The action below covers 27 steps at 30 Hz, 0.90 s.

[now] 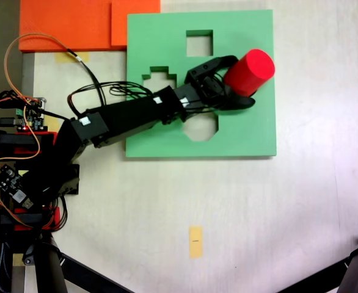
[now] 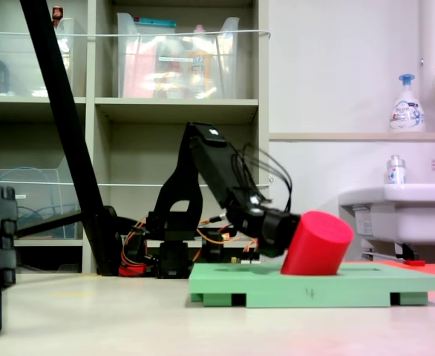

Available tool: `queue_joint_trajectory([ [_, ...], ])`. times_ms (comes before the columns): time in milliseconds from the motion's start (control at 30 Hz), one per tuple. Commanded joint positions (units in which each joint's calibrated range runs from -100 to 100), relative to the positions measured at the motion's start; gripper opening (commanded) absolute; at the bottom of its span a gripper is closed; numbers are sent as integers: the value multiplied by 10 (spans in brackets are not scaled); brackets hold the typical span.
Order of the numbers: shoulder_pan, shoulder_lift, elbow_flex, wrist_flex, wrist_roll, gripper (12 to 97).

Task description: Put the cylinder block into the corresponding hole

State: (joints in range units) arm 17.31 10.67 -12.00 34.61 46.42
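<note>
1. While my claw [image 1: 239, 84] is clamped shut around the lower part of the cylinder block [image 1: 250, 72], one finger runs along its upper-left side in the top-down fixed view and the other curves under its lower edge.
2. I hold the block tilted, its top leaning away from my arm; in the side-on fixed view its lower edge [image 2: 306, 268] sits at the green foam board [image 2: 318, 285], which I judge to be a lead-in for seating it.
3. From my claw, the block projects outward toward the board's right edge.
4. I cannot see the corresponding hole; I judge it lies beneath the block.
5. Beyond are the square cutout [image 1: 199, 42], the octagonal cutout [image 1: 201, 128] and the pale counter [image 1: 240, 201].
</note>
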Motion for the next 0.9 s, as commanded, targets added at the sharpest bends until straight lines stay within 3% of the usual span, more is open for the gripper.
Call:
queue_joint_trajectory([
  [0, -5, -6, 78, -34, 3, 660],
  [433, -1, 219, 318, -151, 17, 650],
  [867, 7, 150, 222, -151, 34, 629],
])
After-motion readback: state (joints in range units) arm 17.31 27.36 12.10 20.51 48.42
